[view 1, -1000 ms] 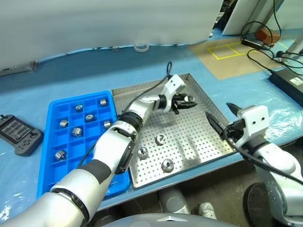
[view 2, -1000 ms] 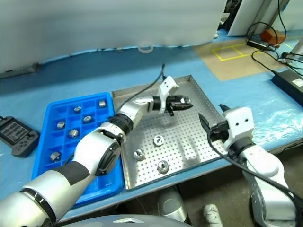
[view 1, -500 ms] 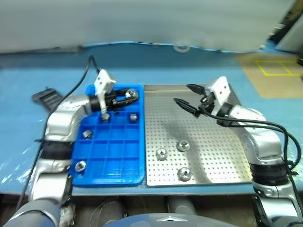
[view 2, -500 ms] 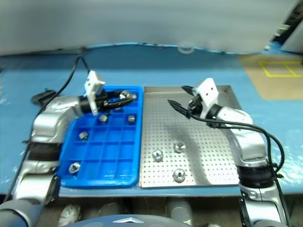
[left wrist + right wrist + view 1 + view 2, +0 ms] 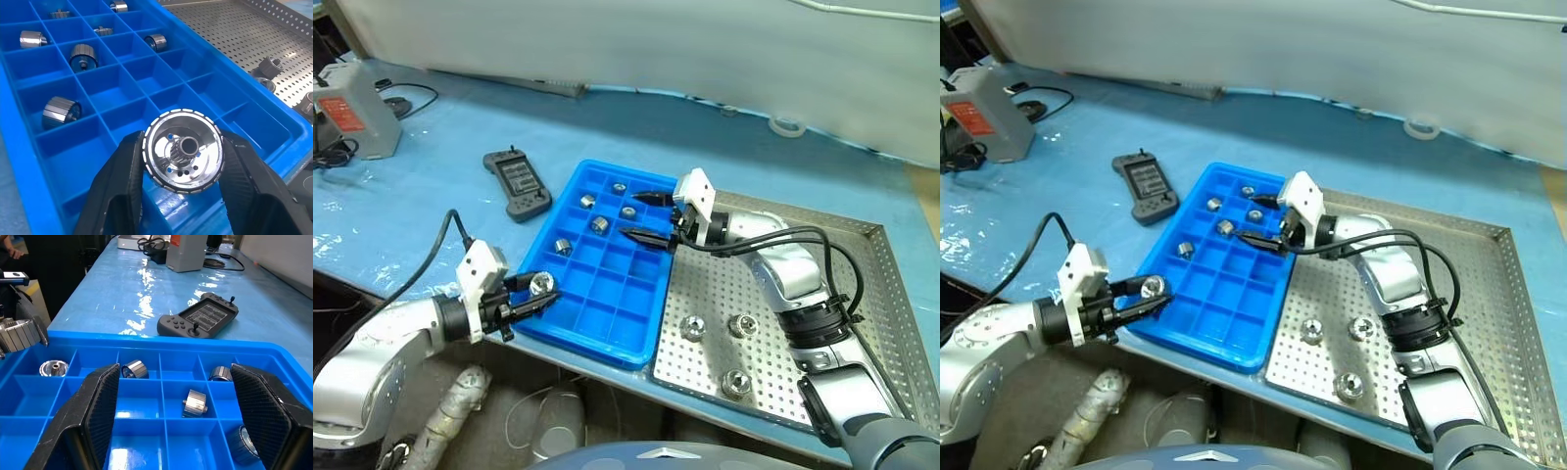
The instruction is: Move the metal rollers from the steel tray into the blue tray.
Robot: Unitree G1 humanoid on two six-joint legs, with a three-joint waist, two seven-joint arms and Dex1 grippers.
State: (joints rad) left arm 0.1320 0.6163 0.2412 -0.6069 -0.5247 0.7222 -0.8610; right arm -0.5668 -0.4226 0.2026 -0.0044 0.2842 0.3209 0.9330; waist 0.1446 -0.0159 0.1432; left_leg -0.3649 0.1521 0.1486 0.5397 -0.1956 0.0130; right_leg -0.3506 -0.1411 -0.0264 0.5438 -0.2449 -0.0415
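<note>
My left gripper (image 5: pixel 534 296) is shut on one metal roller (image 5: pixel 182 150), a shiny round piece with a ribbed rim, and holds it level at the near left edge of the blue tray (image 5: pixel 597 341). Several rollers lie in the blue tray's far compartments, one of them a roller (image 5: pixel 563 246) at the left. My right gripper (image 5: pixel 641 215) stands open above the blue tray's far right side with nothing between its fingers. Three rollers (image 5: pixel 693 328) rest on the perforated steel tray (image 5: pixel 867 313), near its front.
A black handheld remote (image 5: pixel 516 183) lies left of the blue tray. A grey box with a red label (image 5: pixel 350 113) and cables sit at the far left, and a tape roll (image 5: pixel 788 125) lies at the back. The table's front edge runs just under my left gripper.
The camera has swung left. My left gripper carried the roller from the steel tray across to the blue tray's near left edge. My right gripper moved left, over the blue tray.
</note>
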